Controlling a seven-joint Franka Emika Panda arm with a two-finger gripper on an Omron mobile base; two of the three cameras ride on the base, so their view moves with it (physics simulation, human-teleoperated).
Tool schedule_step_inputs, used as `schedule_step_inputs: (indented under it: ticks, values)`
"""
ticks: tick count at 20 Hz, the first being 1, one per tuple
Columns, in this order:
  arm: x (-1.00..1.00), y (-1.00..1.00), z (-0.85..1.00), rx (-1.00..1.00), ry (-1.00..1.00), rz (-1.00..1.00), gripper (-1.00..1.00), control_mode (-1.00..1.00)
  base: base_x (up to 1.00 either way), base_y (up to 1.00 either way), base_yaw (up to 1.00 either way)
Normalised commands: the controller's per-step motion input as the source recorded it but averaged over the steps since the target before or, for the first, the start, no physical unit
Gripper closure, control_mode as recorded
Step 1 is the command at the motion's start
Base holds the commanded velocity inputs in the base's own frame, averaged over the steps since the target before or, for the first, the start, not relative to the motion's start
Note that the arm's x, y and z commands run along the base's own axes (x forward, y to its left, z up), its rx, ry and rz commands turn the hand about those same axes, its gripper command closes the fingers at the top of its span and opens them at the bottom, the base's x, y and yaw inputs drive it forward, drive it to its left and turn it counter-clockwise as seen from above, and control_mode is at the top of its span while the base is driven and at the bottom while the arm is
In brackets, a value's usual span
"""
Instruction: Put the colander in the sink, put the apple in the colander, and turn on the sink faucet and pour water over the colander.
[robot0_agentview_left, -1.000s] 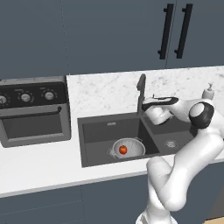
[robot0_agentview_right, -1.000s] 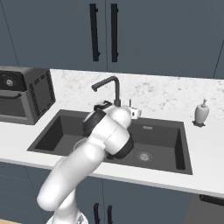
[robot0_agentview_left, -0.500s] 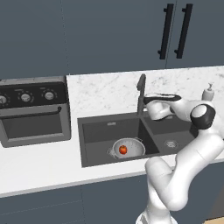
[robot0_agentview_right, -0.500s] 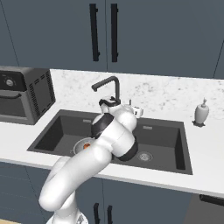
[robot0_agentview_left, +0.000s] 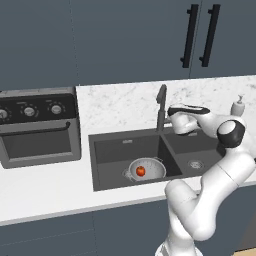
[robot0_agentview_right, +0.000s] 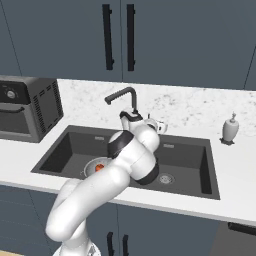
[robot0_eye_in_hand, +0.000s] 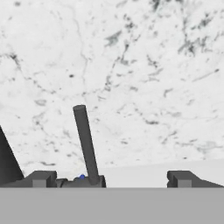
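Note:
The colander (robot0_agentview_left: 145, 169) sits in the left basin of the dark sink (robot0_agentview_left: 114, 156), with the red apple (robot0_agentview_left: 141, 171) inside it. In the right base view the arm partly hides the colander (robot0_agentview_right: 91, 167) and apple (robot0_agentview_right: 99, 168). My gripper (robot0_agentview_left: 186, 111) hovers open just right of the sink faucet (robot0_agentview_left: 161, 106), above the back rim of the sink. In the hand view, the faucet's thin dark lever (robot0_eye_in_hand: 85, 144) stands upright between the fingertips of my gripper (robot0_eye_in_hand: 111, 179), closer to the left one, against the marble backsplash. No water runs.
A white soap dispenser (robot0_agentview_left: 238, 106) stands on the counter right of the sink. A dark oven (robot0_agentview_left: 37, 127) with knobs sits on the counter at the left. Dark cabinets with long handles (robot0_agentview_left: 200, 35) hang above the backsplash.
My hand has shifted a little to the right and up, and the elbow has swung. Jaws stay open. Colander and apple have not moved.

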Motion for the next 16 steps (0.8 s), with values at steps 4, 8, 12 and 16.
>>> schedule_step_inputs:
  ticks: [4,8,12,16]
  values:
    - [0.19,-0.13,0.0,0.02,0.0,0.01,-1.0,-1.0,0.0,0.0,0.0]
    - [0.14,-0.07,0.0,0.01,0.0,0.0,-1.0,-1.0,0.0,0.0,0.0]
    - [0.01,0.0,0.0,0.0,0.0,0.0,-1.0,-1.0,0.0,0.0,0.0]
    - [0.01,0.0,0.0,0.0,0.0,0.0,-1.0,-1.0,0.0,0.0,0.0]
